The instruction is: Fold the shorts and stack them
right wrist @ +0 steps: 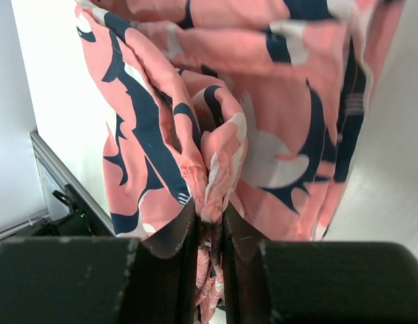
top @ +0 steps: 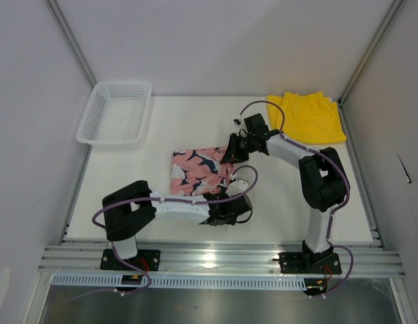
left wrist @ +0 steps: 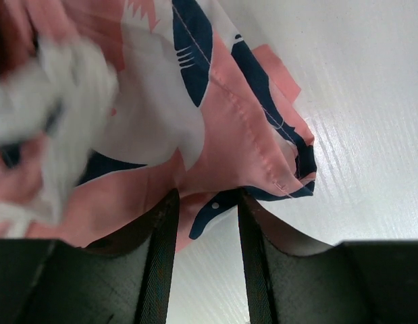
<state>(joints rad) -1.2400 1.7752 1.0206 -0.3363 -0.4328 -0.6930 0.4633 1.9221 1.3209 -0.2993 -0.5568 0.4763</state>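
White tabletop fenced by pale grey walls, seen from above, with two robot arms reaching in from the near edge. Just right of centre, the left gripper sits low at the near hem of the pink shorts. Its jaws stand apart on either side of the stitched edge, with a gap showing between them, so they are not pinching it. These shorts, printed with navy and white whale shapes, lie rumpled in the middle of the table. At their far right corner the right gripper is clamped tight on a bunched ridge of the same cloth.

Likely trouble: if the left jaws close on one layer only, or miss the hem, a lift would drag the cloth unevenly and the fold would come out crooked. The thick bunch in the right claw could also set a stray crease.

Around them, a white mesh basket stands at the far left, well apart and out of the way. Far right, the yellow shorts lie flat in the back corner; only the right arm stands between the two pairs
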